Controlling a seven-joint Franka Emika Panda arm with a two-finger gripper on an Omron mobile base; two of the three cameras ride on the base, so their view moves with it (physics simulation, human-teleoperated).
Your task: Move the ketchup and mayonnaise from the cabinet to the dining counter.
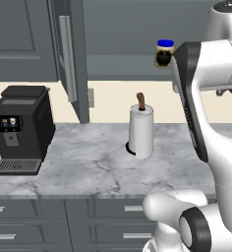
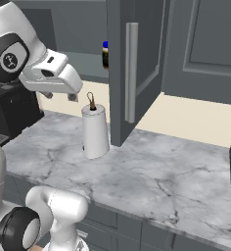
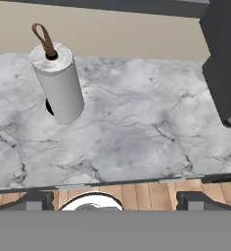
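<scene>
Reach stage, nothing held: gripper [image 3: 112, 198] stood with jaws spread wide and empty above the marble worktop [image 3: 137, 132] near the paper-towel roll [image 1: 140, 130], while the mayonnaise [image 1: 164, 53] sat on the open cabinet [image 1: 88, 64] shelf, so the next move likely called for raising the hand to shelf height.

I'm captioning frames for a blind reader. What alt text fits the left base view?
A white robot arm rises at right before an open cabinet holding a blue-lidded mayonnaise jar. Below, a marble worktop bears a paper-towel roll and black coffee machine.
</scene>
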